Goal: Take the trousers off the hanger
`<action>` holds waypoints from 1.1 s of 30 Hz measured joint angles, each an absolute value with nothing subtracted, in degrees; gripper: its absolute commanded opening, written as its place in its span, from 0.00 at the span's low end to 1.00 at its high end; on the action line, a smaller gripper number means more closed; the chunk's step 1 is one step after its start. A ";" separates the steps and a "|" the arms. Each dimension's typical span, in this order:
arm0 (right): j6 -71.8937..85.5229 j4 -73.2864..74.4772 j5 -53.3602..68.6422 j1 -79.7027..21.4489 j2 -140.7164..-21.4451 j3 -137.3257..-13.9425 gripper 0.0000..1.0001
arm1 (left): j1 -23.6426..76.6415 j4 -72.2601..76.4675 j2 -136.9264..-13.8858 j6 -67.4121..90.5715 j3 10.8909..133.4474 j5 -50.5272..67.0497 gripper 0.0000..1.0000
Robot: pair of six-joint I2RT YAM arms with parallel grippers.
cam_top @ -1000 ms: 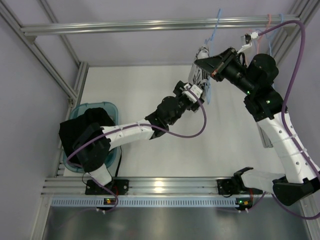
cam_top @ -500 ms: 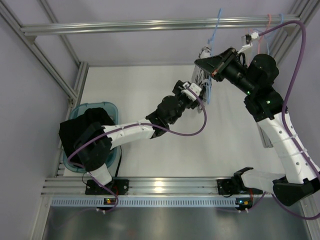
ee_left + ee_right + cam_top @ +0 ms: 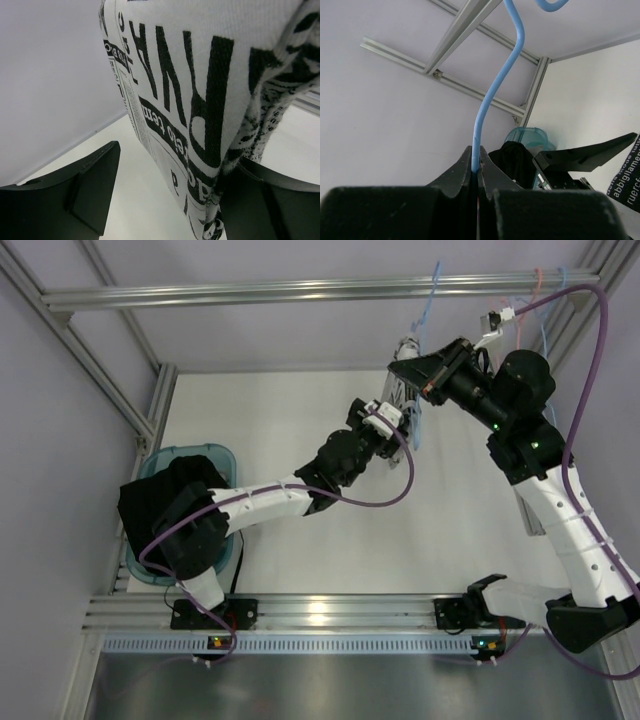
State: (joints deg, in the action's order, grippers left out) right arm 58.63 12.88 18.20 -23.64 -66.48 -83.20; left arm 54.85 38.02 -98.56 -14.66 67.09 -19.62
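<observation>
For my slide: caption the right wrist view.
Right gripper shut on the hanger just below its hook.

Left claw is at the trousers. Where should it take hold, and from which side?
Grip the hanging lower part of the trousers, coming level from the left: the cloth drapes down flat between the fingers of the open left claw, so closing across its thin side should pinch it. The right claw pins the hanger neck, which should steady the pull.
</observation>
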 measured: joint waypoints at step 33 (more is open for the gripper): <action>58.54 11.81 19.11 -23.64 -66.48 -82.85 0.00 | 54.35 38.70 -97.41 -13.17 65.67 -19.40 0.73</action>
State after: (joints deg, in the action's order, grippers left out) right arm 58.54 11.81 19.11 -23.64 -66.48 -82.85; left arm 54.35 38.70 -97.41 -13.17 65.67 -19.40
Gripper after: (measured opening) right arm 0.018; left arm 0.746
